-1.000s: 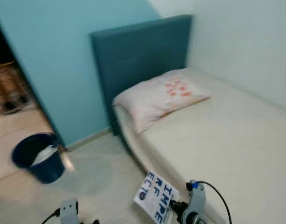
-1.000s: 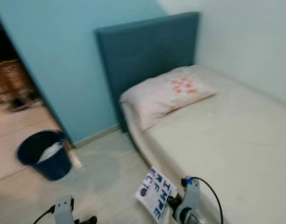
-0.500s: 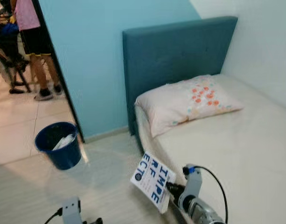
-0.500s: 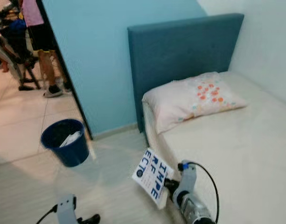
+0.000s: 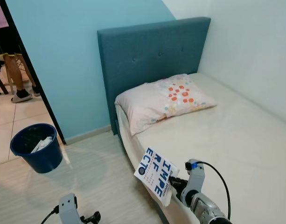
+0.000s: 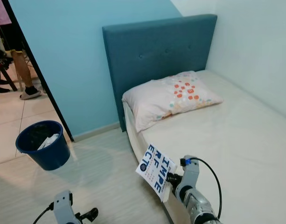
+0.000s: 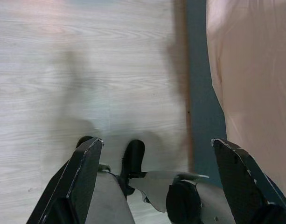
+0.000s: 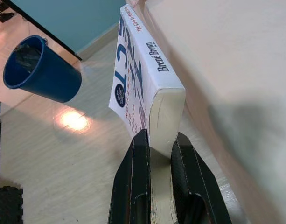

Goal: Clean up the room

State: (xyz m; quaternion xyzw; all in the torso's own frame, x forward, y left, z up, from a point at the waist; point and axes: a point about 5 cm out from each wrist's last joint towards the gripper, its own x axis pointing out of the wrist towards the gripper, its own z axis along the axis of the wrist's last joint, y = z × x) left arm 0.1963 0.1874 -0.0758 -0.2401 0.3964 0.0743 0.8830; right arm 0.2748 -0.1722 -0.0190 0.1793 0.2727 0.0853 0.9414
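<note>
My right gripper (image 5: 173, 184) is shut on a white paperback book (image 5: 156, 176) with large blue letters on its cover. The book hangs in the air beside the near edge of the bed (image 5: 236, 140), above the floor. In the right wrist view the two black fingers (image 8: 136, 172) clamp the book (image 8: 138, 88) by its bottom edge, spine facing up. My left gripper (image 7: 156, 182) hangs low over the wooden floor with its fingers spread wide and nothing between them; its wrist (image 5: 68, 207) shows at the bottom left.
A dark blue bucket (image 5: 35, 147) with white paper inside stands on the floor by the doorway. A floral pillow (image 5: 163, 100) lies against the teal headboard (image 5: 152, 56). A person's legs (image 5: 14, 70) stand in the tiled area beyond the door.
The camera has swung, shifting the whole scene sideways. The book stays gripped in my right gripper, sitting slightly higher in view. The left arm hangs as before.
</note>
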